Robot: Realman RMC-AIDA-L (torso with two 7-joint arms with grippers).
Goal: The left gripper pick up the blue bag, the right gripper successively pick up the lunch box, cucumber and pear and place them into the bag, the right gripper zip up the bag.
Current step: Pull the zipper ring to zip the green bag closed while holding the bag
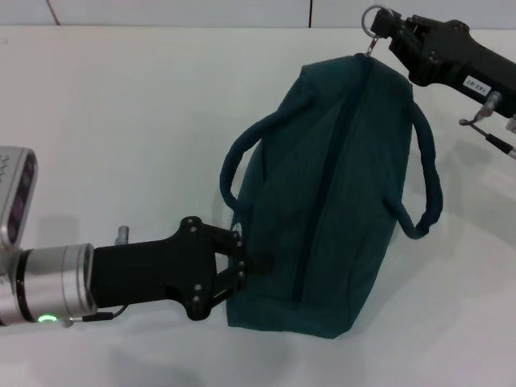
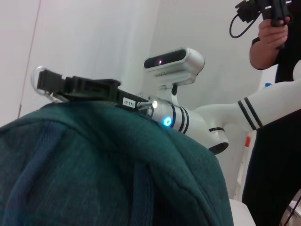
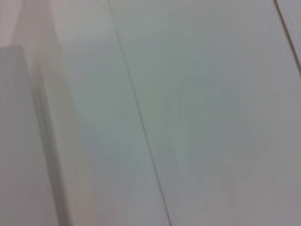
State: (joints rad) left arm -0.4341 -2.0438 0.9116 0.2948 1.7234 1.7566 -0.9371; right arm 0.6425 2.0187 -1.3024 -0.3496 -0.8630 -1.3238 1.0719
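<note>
so my dark teal fabric bag with padded handles point(image 1: 322, 201) is held up over the white tabletop point(image 1: 121, 121), long axis running away from me; left pincer point(image 1: 242, 262) is clamped on its near end; right pincer point(image 1: 379, 28), at the far end, pinches the metal zipper ring point(image 1: 373, 18); zip looks closed; plain white wall point(image 2: 94, 37) behind.

The bag point(image 1: 322, 201) is held up over the middle of the desk point(image 1: 121, 121), its two handles point(image 1: 242, 161) looping out to either side. The left end effector point(image 1: 242, 262) blocks its near left corner, and the right end effector point(image 1: 379, 28) blocks its far end at the zipper ring. Bare desk lies open far left, and along the near right edge.
</note>
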